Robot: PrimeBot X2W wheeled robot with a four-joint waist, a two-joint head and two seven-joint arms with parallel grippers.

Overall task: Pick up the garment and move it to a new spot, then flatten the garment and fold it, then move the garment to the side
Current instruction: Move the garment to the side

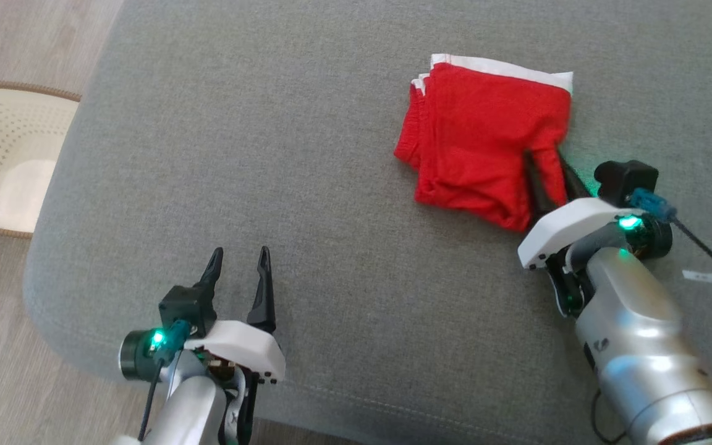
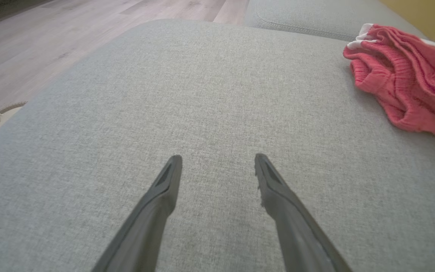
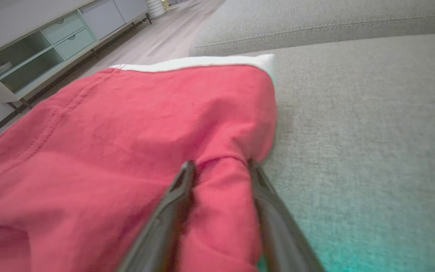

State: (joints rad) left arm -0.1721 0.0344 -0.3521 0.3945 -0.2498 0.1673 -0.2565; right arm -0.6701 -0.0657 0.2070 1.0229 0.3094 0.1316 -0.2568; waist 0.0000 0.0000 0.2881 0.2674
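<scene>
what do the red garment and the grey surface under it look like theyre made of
Red garment: soft matte knit, likely cotton; it shows stitched seams, a ribbed edge and a white band.
Grey surface: upholstery in a coarse woven, matte fabric; the weave grain and a piped seam are visible.

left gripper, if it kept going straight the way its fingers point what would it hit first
Probably nothing soon: the left gripper points across bare grey cushion. The red garment lies well off to one side of that line, though depth is hard to judge.
</scene>
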